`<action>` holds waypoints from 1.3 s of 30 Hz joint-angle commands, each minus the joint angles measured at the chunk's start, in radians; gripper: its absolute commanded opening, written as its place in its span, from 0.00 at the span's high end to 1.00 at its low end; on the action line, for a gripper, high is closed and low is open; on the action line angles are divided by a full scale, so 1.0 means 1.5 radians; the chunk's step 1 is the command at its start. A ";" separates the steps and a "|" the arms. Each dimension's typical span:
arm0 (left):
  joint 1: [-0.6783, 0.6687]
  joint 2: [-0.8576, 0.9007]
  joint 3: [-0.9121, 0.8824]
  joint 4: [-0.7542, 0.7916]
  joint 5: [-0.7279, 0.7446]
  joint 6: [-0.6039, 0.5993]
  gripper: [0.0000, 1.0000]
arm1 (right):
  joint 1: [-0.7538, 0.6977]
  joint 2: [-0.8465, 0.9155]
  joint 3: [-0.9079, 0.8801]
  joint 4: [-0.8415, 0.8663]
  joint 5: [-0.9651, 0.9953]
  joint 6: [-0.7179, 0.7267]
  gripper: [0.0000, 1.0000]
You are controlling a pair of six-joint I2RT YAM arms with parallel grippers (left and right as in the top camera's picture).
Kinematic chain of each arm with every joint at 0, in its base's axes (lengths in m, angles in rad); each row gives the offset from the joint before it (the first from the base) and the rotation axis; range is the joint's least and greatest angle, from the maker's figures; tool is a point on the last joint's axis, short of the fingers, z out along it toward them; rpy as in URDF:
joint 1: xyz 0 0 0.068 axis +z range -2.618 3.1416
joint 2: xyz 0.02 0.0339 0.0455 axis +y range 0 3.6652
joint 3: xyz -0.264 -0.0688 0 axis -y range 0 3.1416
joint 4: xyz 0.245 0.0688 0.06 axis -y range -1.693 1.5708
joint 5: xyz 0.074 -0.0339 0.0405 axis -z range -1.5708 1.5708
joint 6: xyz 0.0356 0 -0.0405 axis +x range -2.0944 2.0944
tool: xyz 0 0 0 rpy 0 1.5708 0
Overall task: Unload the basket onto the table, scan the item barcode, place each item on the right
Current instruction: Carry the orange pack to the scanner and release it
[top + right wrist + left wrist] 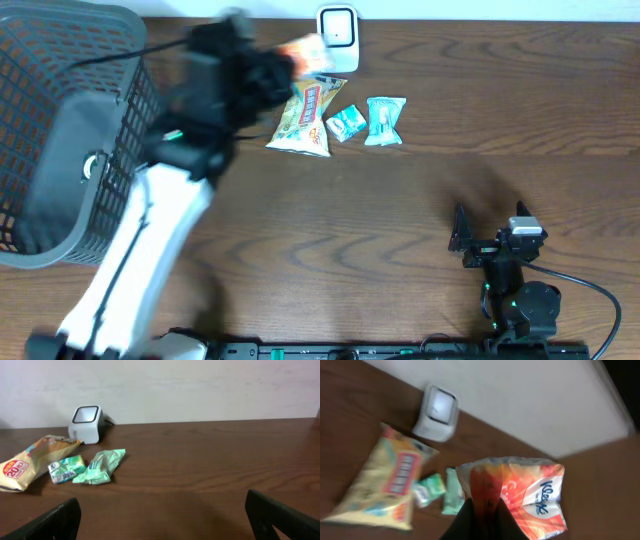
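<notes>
Two grippers: my left gripper [481, 512] pinches the orange Kleenex tissue pack [532, 492], near the barcode scanner [338, 30] at its 8 o'clock; my right gripper [165, 520] stands spread wide, empty, 5 o'clock overhead.

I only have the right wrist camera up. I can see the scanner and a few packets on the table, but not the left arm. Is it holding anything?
Observer: Yes. The left tool is shut on an orange Kleenex pack.
Operator: Where is that pack relative to the scanner?
Observer: From overhead, it is held just to the left of the scanner, close to it.
Operator: Anything else outside my frame?
Observer: A dark mesh basket stands at the table's left end, beside the left arm.
</notes>
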 commanded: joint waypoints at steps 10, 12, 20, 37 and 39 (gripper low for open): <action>-0.107 0.266 -0.002 0.187 -0.028 0.009 0.60 | -0.005 -0.001 -0.001 -0.003 0.005 0.007 0.01; -0.107 0.279 -0.002 0.179 -0.027 0.014 0.42 | -0.005 -0.001 -0.001 -0.003 0.005 0.007 0.01; -0.101 0.223 -0.001 0.128 -0.023 0.185 0.37 | -0.005 -0.001 -0.001 -0.003 0.005 0.007 0.01; 0.101 -0.194 -0.001 -0.277 -0.108 0.267 0.37 | -0.005 -0.001 -0.001 -0.003 0.005 0.007 0.01; 0.150 -0.250 -0.001 -0.278 -0.110 0.267 0.36 | -0.005 -0.001 -0.001 -0.003 0.005 0.007 0.01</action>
